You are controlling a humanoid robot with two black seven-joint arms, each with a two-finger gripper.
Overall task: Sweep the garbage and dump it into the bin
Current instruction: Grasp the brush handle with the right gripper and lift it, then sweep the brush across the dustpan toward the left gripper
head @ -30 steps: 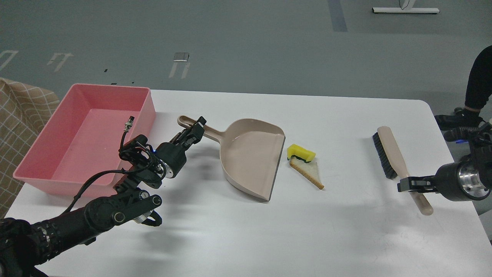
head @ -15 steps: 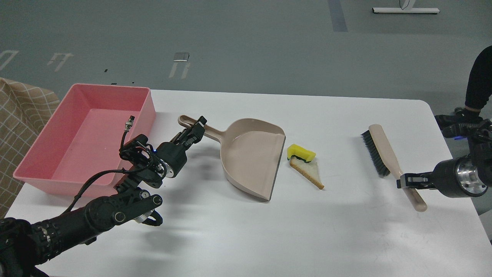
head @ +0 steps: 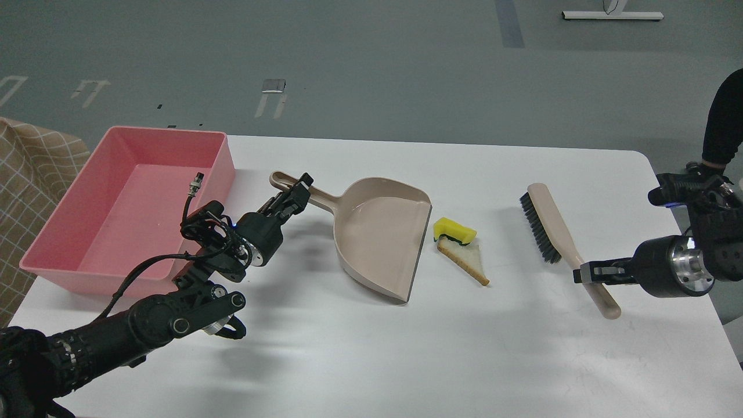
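The yellow sponge with a dark green layer lies on the table just right of the beige dustpan. The triangular bread slice lies against the sponge's near side. The pink bin stands at the table's left. My left gripper is shut on the dustpan's handle. My right gripper is shut on the handle of a beige brush with black bristles, held right of the garbage with the bristles facing left.
A checked beige cloth is at the far left beside the bin. The table's right edge runs close to my right arm. A dark-clothed figure is at the far right edge.
My right gripper has carried the brush leftward toward the sponge and bread. The left gripper, dustpan, sponge and bread have stayed where they were.
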